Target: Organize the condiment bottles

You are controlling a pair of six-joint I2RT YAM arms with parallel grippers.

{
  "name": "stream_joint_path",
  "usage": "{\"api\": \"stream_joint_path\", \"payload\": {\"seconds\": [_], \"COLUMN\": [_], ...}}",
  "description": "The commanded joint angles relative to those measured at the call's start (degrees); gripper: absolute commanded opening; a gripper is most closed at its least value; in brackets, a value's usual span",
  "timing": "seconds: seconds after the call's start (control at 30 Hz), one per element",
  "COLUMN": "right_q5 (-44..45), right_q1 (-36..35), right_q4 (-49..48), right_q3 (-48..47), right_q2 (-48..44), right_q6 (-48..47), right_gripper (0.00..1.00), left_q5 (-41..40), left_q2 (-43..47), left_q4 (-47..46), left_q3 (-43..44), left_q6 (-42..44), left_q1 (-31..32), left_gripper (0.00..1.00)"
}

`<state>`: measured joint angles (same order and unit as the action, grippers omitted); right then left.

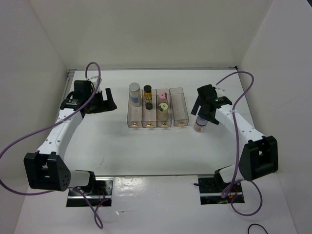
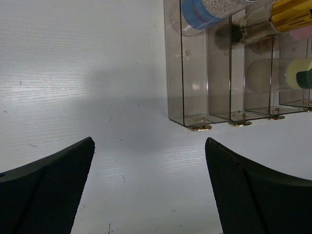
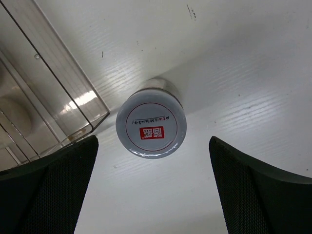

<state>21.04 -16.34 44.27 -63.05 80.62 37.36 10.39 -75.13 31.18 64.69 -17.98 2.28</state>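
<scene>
1. Four bottles stand in a clear rack.
2. A white-lidded bottle stands on the table, just right of the rack.
3. The right gripper hangs over that bottle, jaws wide, not touching it.
4. The left gripper faces the rack, jaws wide.

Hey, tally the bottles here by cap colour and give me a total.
Silver-capped bottle: 1
Dark bottle with gold band: 1
Pink-capped bottle: 1
Yellow-green-capped bottle: 1
White-lidded bottle with red mark: 1
Total: 5
</scene>
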Motion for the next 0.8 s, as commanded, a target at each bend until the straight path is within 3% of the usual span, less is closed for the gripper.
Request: {"api": "stream_joint_path", "payload": {"seconds": [0.0, 0.7, 0.77], "right_q5": [1.9, -0.7, -0.7], "right_q1": [0.7, 1.9, 1.9], "right_q4": [-1.2, -10.7, -11.2], "right_q3": [-0.1, 6.0, 6.0], "right_q2": [-0.6, 1.6, 2.9], "right_q6": [2.2, 1.7, 1.7], "right_gripper": [0.98, 0.98, 0.94], "left_q5": [1.2, 1.2, 1.2], "left_q2": [1.0, 1.0, 1.0], "left_q4": [-2.2, -2.2, -2.2], "left_q3": [-0.3, -0.3, -0.3], "left_q6": [1.0, 1.0, 1.0], "left_q1": [-0.4, -0.4, -0.4], "left_gripper": [1.00, 1.00, 1.00]}}
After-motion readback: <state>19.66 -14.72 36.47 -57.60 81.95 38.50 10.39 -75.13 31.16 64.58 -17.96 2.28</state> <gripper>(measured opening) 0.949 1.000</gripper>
